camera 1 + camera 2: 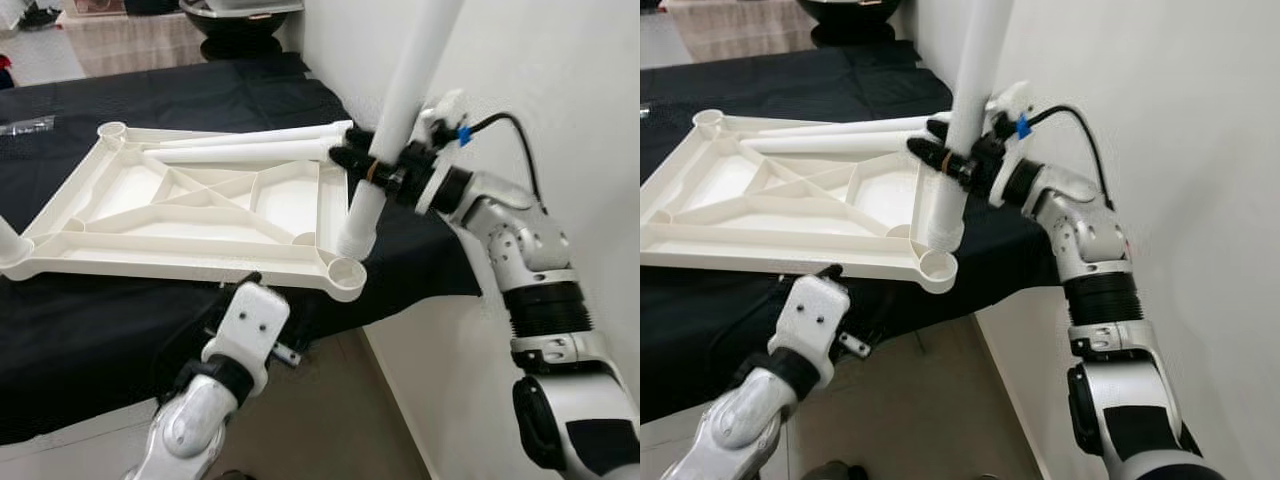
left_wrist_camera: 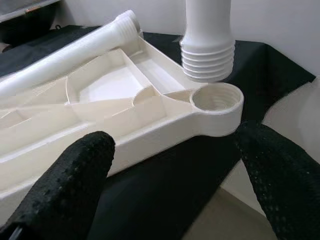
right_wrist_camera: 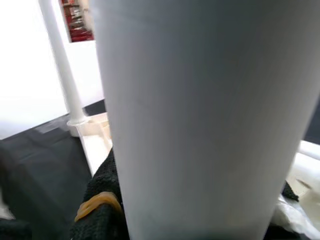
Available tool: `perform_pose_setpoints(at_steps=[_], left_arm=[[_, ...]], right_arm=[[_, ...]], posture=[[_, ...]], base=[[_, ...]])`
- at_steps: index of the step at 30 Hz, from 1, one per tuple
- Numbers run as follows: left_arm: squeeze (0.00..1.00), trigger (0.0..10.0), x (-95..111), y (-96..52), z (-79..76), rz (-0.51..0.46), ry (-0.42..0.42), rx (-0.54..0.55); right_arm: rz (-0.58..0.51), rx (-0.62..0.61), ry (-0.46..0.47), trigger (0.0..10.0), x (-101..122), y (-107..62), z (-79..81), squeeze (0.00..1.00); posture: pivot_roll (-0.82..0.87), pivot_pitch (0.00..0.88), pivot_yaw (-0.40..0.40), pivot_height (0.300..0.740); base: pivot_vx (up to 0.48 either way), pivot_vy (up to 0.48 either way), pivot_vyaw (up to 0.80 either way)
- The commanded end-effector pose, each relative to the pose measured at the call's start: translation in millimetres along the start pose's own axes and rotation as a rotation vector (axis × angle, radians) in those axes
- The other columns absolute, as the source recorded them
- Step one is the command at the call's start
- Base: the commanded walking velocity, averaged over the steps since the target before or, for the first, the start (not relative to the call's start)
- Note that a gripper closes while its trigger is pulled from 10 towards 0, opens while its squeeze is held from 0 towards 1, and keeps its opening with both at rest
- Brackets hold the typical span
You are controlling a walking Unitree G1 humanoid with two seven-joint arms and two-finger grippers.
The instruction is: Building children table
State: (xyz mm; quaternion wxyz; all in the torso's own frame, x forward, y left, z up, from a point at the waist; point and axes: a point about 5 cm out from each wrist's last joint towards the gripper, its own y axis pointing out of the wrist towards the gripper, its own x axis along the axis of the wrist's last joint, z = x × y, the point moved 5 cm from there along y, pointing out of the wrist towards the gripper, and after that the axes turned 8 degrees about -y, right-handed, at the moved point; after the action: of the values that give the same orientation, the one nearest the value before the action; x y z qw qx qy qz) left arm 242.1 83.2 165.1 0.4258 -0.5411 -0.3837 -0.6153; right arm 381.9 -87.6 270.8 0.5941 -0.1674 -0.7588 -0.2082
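Upside-down white plastic tabletop (image 1: 190, 215) lying on a black cloth (image 1: 110, 330) over a raised surface, ribbed underside facing up, a round socket at each corner. At the near left corner, one leg already standing (image 1: 10, 240) upright in its socket, seen from the right wrist as a slim white post (image 3: 62, 75). Below the tabletop's near edge, left gripper (image 1: 235, 290) raised from under the cloth's hem, black fingers (image 2: 65, 185) spread wide apart and closed on nothing, one to either side of the near right corner socket (image 2: 216, 100) as viewed from its wrist camera. Across the tabletop's far side, two loose legs (image 1: 250, 145) lying side by side, ends pointing towards the right edge. Further right, at the near right corner, a fourth white leg (image 1: 395, 120) held tilted, top leaning away to the right and running out of the top of both head views, ribbed threaded end (image 2: 207, 60) poised just above the open socket and slightly to its far side, not yet seated. Gripping that leg partway up, right gripper (image 1: 952, 160), black fingers clamped around the tube from both sides, a tan rubber band (image 3: 97, 204) visible on one finger. Behind the gripper, silver right arm (image 1: 520, 260) bent upward along a plain white wall (image 1: 560, 90), a black cable looping from the wrist. In the background beyond the cloth, a dark round bowl-like object (image 1: 235, 25) on a pale floor.
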Motion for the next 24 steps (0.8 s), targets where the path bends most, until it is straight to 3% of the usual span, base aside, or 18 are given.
perform_pose_setpoints(at_steps=[1, 4, 12, 20, 24], left_arm=[[0.00, 10.0, -1.9, -2.6, -2.9, -0.005, 0.010, -0.019], [0.00, 10.0, -1.1, -3.4, -6.5, -0.023, 0.003, -0.032], [0.00, 10.0, 1.8, -8.4, -8.7, -0.031, -0.003, -0.034], [0.00, 10.0, 9.0, -13.1, -11.6, -0.048, -0.014, -0.041], [0.00, 10.0, 11.4, -19.8, -14.0, -0.052, -0.006, -0.048]], right_arm=[[-0.011, 0.069, -0.026, 10.0, 2.4, 5.1, 10.5, 0.00], [-0.012, 0.169, -0.043, 10.0, 1.9, 9.7, 23.1, 0.00], [0.002, 0.263, -0.041, 10.0, -4.3, 7.1, 29.1, 0.00], [-0.005, 0.265, -0.042, 10.0, -5.4, 13.1, 21.9, 0.00], [0.010, 0.265, -0.066, 10.0, -4.6, 7.1, 6.9, 0.00]], posture=[[0.01, 0.062, -0.065, 0.740], [0.01, 0.068, -0.067, 0.740], [0.03, 0.091, -0.070, 0.740], [0.05, 0.111, -0.071, 0.740], [0.07, 0.133, -0.076, 0.740]], base=[[0.000, 0.000, 0.00], [0.000, 0.000, 0.00], [0.000, 0.000, 0.00], [0.000, 0.000, 0.00], [0.000, 0.000, 0.00]])
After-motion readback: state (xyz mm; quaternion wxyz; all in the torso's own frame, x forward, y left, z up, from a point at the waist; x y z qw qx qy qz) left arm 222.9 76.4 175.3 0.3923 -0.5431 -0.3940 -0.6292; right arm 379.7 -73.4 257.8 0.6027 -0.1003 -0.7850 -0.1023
